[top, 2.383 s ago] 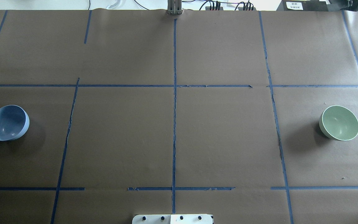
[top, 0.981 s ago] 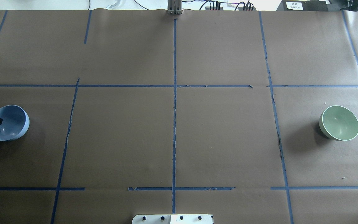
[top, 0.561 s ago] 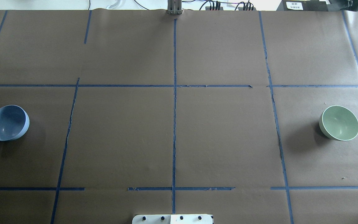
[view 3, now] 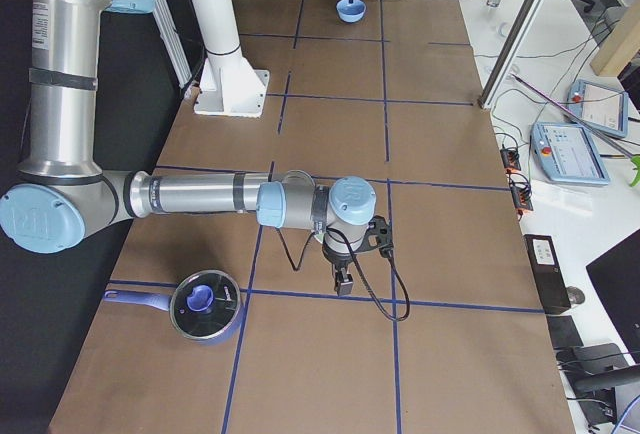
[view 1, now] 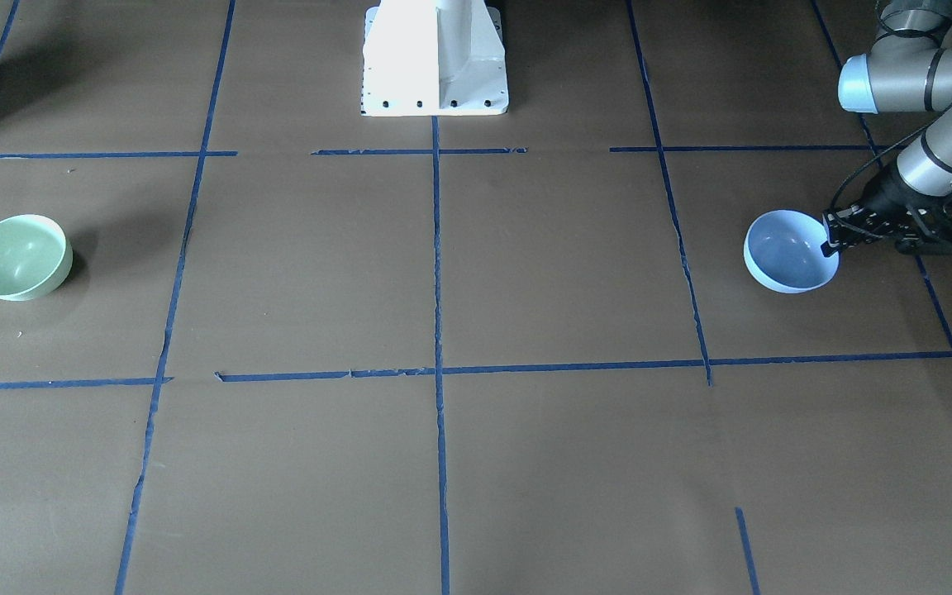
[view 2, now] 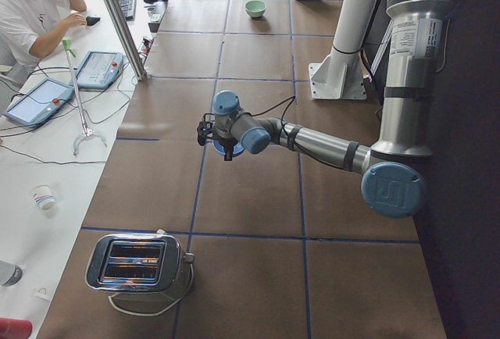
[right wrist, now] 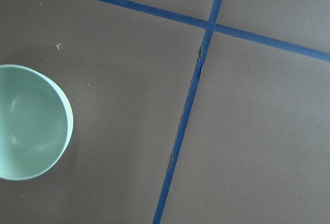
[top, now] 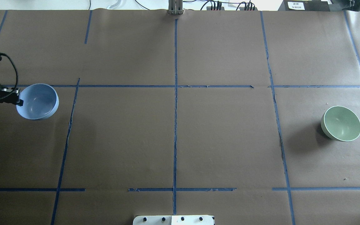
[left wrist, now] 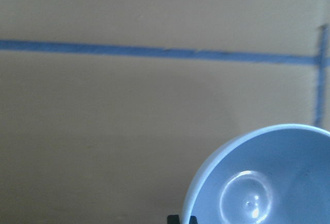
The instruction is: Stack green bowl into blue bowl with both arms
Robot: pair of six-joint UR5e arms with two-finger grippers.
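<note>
Your left gripper point(top: 19, 102) pinches the blue bowl point(top: 38, 101) by its rim, at the left. The green bowl point(top: 342, 123) sits alone at the right; whether the right gripper point(view 3: 343, 281) is open, you cannot tell. Both bowls look light, rigid, glossy: take the rim, mind slipping

Bright, even overhead light. Soft shadow left of small glossy pale mint-green bowl point(top: 341, 123) in overhead view. Left wrist view blurred; glare spot inside light periwinkle-blue bowl point(left wrist: 268, 182).
</note>
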